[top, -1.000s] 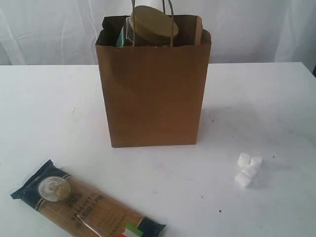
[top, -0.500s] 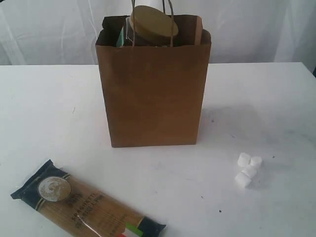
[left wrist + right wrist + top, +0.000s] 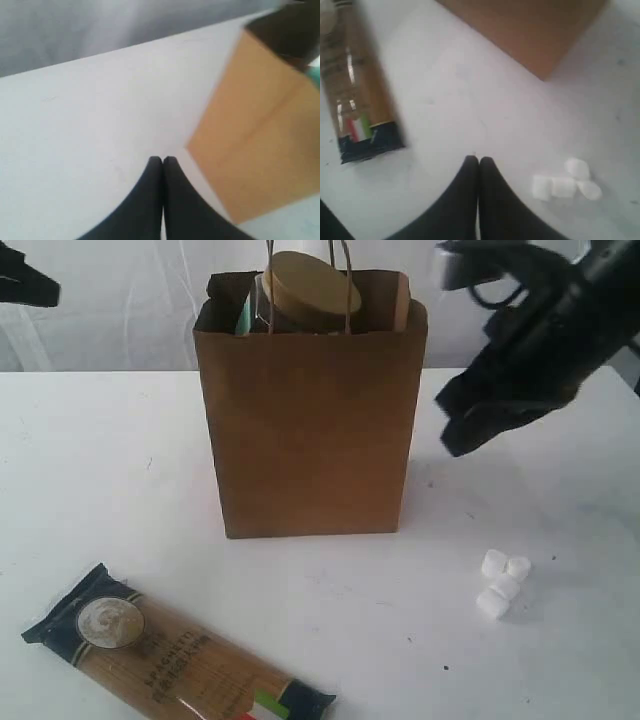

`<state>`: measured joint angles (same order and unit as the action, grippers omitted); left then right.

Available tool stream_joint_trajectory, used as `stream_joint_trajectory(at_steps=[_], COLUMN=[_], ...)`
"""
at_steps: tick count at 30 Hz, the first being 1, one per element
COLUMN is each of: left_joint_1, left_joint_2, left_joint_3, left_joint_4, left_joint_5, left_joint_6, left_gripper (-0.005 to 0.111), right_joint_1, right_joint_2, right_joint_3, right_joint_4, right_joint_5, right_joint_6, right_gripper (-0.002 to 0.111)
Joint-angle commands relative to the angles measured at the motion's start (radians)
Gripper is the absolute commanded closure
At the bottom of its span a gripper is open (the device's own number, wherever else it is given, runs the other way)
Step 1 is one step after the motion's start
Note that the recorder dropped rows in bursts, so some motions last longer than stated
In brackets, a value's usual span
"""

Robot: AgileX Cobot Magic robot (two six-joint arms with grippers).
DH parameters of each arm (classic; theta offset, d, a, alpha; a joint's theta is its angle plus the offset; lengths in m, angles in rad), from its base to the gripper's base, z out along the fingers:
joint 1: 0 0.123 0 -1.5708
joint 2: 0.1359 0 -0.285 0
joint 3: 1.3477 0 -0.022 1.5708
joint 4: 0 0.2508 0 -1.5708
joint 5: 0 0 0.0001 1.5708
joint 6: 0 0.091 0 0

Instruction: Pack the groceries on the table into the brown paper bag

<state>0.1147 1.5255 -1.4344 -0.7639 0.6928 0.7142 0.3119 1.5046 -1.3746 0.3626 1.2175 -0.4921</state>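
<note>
Both arms are newly in view: your right gripper (image 3: 479, 159), pressed together, hangs over the white marshmallows (image 3: 503, 583) near the right edge. Your left gripper (image 3: 162, 159) is pressed together too.

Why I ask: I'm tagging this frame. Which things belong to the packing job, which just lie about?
Job: brown paper bag, nut jar inside, spaghetti packet, marshmallows, table, left gripper, right gripper.
Lying about: only white curtain behind.

Counts: 1 table (image 3: 90, 440). 1 brown paper bag (image 3: 310, 430), centre, far side. 1 tan-lidded jar (image 3: 308, 285), in the bag mouth. 1 spaghetti packet (image 3: 170, 655), near left. 4 white marshmallows (image 3: 503, 583), clustered near right. 2 grippers: left gripper (image 3: 162, 160) far left, right gripper (image 3: 479, 161) far right.
</note>
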Motion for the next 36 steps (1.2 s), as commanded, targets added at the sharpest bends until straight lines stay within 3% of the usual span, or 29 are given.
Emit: stream_joint_trajectory(at_steps=[1, 2, 3, 4, 5, 7, 9, 13, 15, 19, 24, 26, 31, 36], left_joint_1=[0.003, 0.003, 0.003, 0.003, 0.003, 0.003, 0.003, 0.003, 0.003, -0.005, -0.036, -0.041, -0.05, -0.122], left_joint_2=[-0.146, -0.186, -0.236, -0.254, -0.295, -0.368, -0.478, -0.715, -0.79, -0.901, -1.011, -1.05, -1.113, -1.134], left_joint_3=[0.069, 0.1, 0.157, 0.18, 0.245, 0.361, 0.488, 0.754, 0.835, 0.972, 1.135, 1.177, 1.226, 1.246], left_joint_4=[0.555, 0.699, 0.968, 1.084, 1.353, 1.572, 1.57, 1.513, 1.525, 1.526, 1.528, 1.555, 1.61, 1.61], left_joint_5=[-0.227, -0.259, -0.282, -0.281, -0.262, -0.24, -0.296, -0.702, -0.777, -0.773, -0.815, -0.832, -0.837, -0.841], left_joint_6=[-0.727, -0.927, -1.253, -1.375, -1.587, -1.672, -1.649, -1.556, -1.504, -1.553, -1.749, -1.747, -1.747, -1.756], left_gripper=[0.107, 0.107, 0.107, 0.107, 0.107, 0.107, 0.107, 0.107, 0.107, 0.107, 0.107, 0.107, 0.107, 0.107], right_joint_1=[0.209, 0.251, 0.3, 0.32, 0.373, 0.455, 0.537, 0.632, 0.652, 0.689, 0.729, 0.739, 0.746, 0.746], right_joint_2=[0.051, 0.075, 0.121, 0.14, 0.184, 0.23, 0.254, 0.316, 0.344, 0.384, 0.433, 0.449, 0.463, 0.463], right_joint_3=[0.004, 0.004, 0.004, 0.004, 0.004, 0.004, 0.004, 0.004, 0.004, 0.004, 0.004, 0.004, 0.004, 0.004], right_joint_4=[-0.024, -0.03, -0.03, -0.03, -0.043, -0.098, -0.135, -0.133, -0.133, -0.132, -0.135, -0.135, -0.134, -0.135], right_joint_5=[-0.084, -0.124, -0.175, -0.182, -0.181, -0.189, -0.263, -0.375, -0.368, -0.348, -0.368, -0.381, -0.415, -0.413], right_joint_6=[-0.019, -0.019, -0.019, -0.019, -0.019, -0.019, 0.004, 0.025, 0.023, 0.014, 0.014, 0.014, 0.025, 0.005], right_gripper=[0.108, 0.108, 0.108, 0.108, 0.108, 0.108, 0.108, 0.108, 0.104, 0.079, 0.03, 0.02, 0.017, 0.017])
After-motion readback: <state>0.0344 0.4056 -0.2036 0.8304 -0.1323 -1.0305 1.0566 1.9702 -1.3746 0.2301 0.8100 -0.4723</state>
